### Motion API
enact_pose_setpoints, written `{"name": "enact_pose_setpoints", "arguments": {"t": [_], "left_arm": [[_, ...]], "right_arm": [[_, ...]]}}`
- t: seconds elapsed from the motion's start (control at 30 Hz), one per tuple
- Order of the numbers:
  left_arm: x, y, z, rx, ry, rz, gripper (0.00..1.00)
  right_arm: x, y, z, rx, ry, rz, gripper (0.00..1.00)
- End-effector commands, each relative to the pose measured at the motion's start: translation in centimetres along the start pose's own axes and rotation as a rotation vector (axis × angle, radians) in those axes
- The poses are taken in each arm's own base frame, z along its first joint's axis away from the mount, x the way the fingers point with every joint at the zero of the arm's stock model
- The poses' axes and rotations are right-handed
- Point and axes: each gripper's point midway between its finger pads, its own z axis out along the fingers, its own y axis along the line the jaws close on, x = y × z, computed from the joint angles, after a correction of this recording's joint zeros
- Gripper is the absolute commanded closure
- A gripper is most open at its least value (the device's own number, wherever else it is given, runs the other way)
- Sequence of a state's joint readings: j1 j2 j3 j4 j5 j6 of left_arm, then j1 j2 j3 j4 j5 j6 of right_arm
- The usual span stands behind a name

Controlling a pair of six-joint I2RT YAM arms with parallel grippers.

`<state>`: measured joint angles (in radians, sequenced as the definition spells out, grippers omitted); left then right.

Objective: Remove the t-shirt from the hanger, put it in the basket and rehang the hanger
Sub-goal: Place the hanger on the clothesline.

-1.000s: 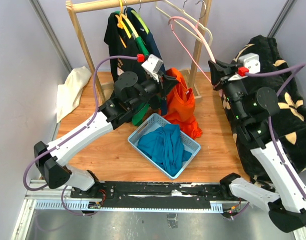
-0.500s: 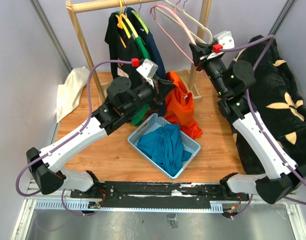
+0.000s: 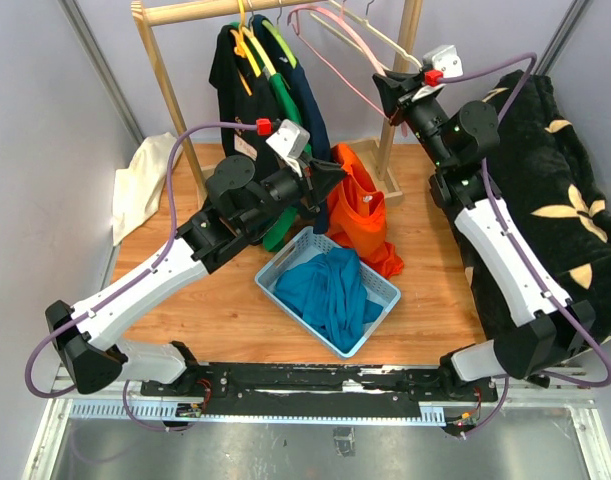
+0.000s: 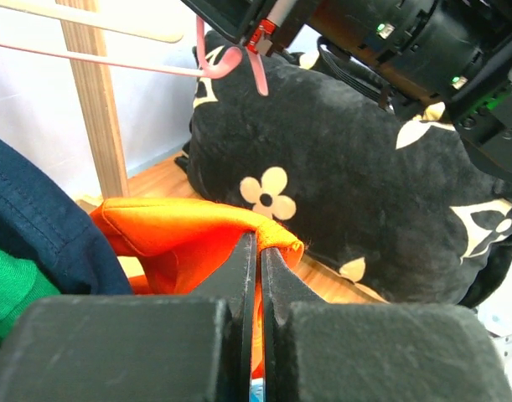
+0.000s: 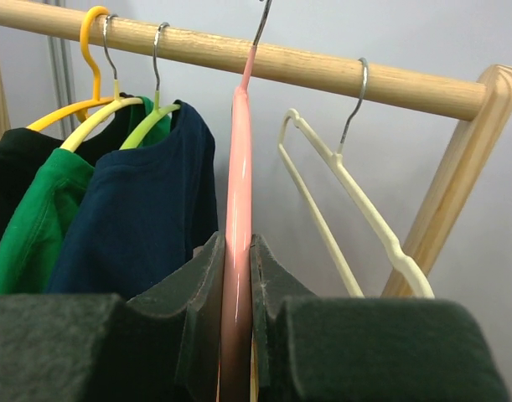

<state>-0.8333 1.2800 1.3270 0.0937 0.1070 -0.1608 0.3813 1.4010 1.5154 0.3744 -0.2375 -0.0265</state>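
Left gripper [image 4: 258,244] clamps orange t-shirt [image 4: 168,234], right gripper [image 5: 236,249] pink hanger [image 5: 237,142], per wrist views

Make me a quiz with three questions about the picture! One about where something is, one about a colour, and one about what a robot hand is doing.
1. Where is the teal cloth?
A in the blue basket
B on a shelf
C in a drawer

2. What colour is the hanger held by the right gripper?
A yellow
B pink
C green

3. What is the left gripper doing?
A open and empty
B shut on a hanger
C shut on the orange t-shirt

Answers:
1 A, the cloth lies heaped inside the basket.
2 B, the right wrist view shows a pink bar clamped between its jaws.
3 C, the left wrist view shows orange fabric pinched between its closed jaws.
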Motion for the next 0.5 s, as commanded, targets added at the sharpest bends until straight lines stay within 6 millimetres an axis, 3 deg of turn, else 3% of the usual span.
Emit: {"name": "enact_pose_setpoints", "arguments": {"t": [0.0, 0.47], "left_arm": [[-1.2, -0.5, -0.7, 0.01, -0.032, 0.018, 1.0], [-2.1, -1.0, -1.1, 0.031, -0.042, 0.029, 1.0]], "right_arm": [[-3.8, -0.7, 1.0, -0.038, -0.145, 0.014, 0.99], [0.3, -2.3, 4.0, -0.054, -0.122, 0.083, 0.99]]}}
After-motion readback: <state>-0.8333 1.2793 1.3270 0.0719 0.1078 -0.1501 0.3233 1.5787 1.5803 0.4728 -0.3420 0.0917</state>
